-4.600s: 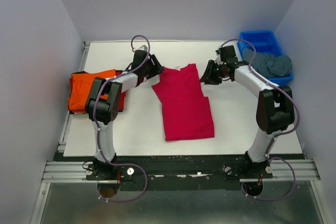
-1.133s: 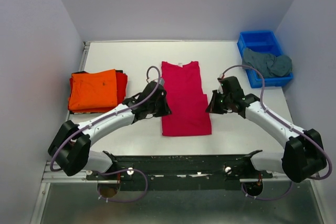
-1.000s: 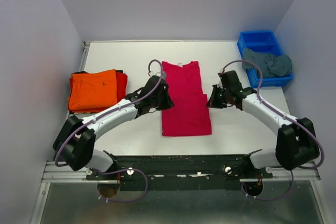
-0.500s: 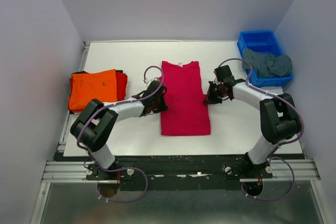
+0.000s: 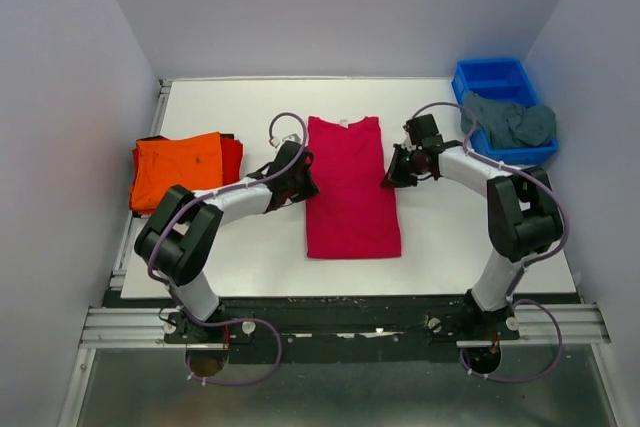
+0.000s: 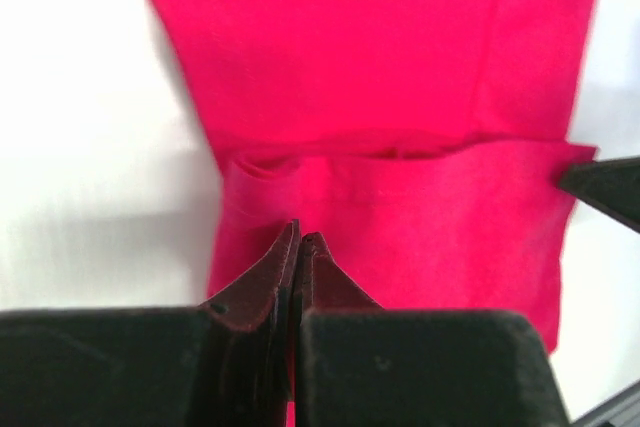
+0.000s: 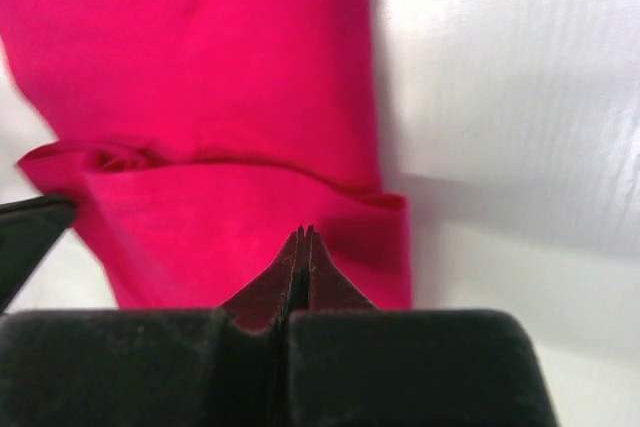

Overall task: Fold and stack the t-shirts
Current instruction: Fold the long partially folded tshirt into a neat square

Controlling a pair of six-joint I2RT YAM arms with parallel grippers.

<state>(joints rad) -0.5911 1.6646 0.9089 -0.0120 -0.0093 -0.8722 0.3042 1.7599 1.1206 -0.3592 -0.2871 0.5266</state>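
1. A crimson-pink t-shirt lies flat in the middle of the white tabletop. It is folded into a long narrow strip, with the collar toward the far edge.
2. The left gripper sits low at the shirt's left edge, about halfway along. In its wrist view the jaws are pressed together, their tips over the cloth just short of a crosswise crease.
3. The right gripper mirrors it at the shirt's right edge, and its jaws are also closed tight.
4. I cannot tell whether either pair has a bit of cloth nipped between its tips.
5. Near the left edge of the tabletop, a folded orange t-shirt rests on top of a red t-shirt, which shows along the orange one's right side.
6. In the far right corner stands a blue plastic bin. A grey-teal t-shirt is crumpled in its near end and spills over the rim.
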